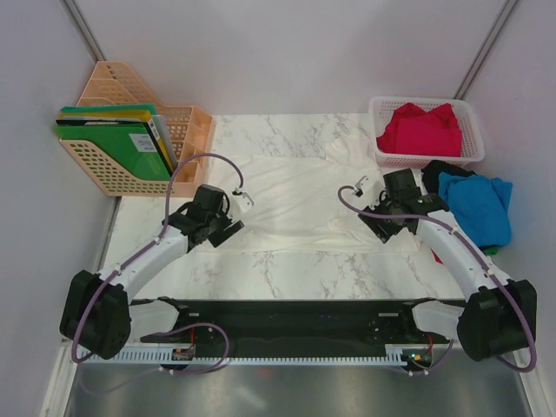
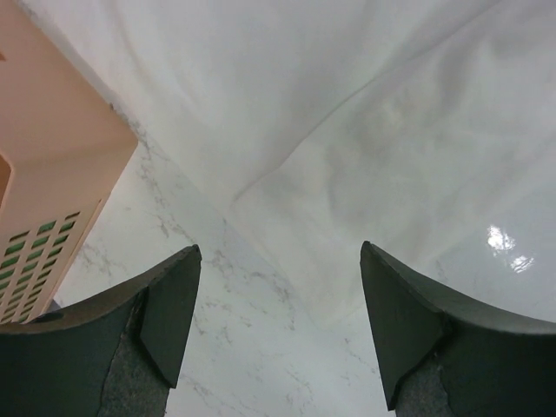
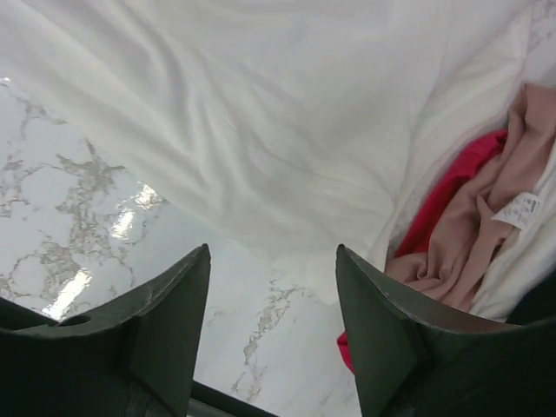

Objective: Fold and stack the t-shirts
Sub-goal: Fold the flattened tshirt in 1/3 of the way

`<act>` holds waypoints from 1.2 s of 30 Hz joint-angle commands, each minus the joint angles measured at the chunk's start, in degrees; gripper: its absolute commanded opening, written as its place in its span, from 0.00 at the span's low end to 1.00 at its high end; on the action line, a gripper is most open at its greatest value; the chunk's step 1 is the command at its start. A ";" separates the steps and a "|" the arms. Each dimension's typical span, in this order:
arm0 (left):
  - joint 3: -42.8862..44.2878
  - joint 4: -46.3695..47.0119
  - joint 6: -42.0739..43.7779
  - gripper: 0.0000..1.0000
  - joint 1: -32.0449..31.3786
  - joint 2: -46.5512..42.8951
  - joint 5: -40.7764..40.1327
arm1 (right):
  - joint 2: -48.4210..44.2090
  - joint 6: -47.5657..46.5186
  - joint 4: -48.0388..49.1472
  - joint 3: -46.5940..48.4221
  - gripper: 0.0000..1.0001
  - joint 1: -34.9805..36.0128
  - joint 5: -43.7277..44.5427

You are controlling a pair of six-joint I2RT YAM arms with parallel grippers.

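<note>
A large white t-shirt [image 1: 295,200] lies spread flat on the marble table. My left gripper [image 1: 226,226] hovers open over its near left corner [image 2: 347,174], with bare marble between the fingers. On the other side, my right gripper [image 1: 382,224] stands open at the shirt's near right edge [image 3: 287,130], the hem just reaching between its fingertips. Beside that edge, red cloth [image 3: 434,208] and pale beige cloth [image 3: 469,243] show. A red t-shirt [image 1: 421,130] fills the basket. A blue t-shirt [image 1: 478,204] and a black one [image 1: 439,169] lie at the far right.
An orange rack [image 1: 187,130] holding green folders [image 1: 122,148] stands at the back left, close to my left arm. The white mesh basket [image 1: 473,122] sits at the back right. A black rail [image 1: 278,326] runs along the table's near edge.
</note>
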 commanded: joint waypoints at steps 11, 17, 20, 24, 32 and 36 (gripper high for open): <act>2.03 0.02 -0.71 0.81 -1.57 7.73 6.20 | 17.53 8.08 8.32 10.81 0.95 14.84 -4.72; 0.36 0.63 -0.62 0.81 -1.57 8.00 5.23 | 26.58 8.79 10.26 18.02 0.93 15.02 -5.68; 0.27 0.72 -0.53 0.81 -1.57 7.74 4.80 | 29.22 8.88 10.26 19.35 0.90 16.25 -6.30; 0.27 0.90 -0.27 0.81 -1.57 8.17 4.44 | 31.16 9.23 10.78 18.74 0.84 19.76 -5.69; -0.08 1.16 -0.53 0.81 -1.66 8.44 4.27 | 33.45 9.67 12.63 16.02 0.70 24.60 -3.05; -0.96 1.42 -0.09 0.81 -1.66 8.09 3.65 | 33.36 8.62 12.45 15.84 0.46 24.69 -1.91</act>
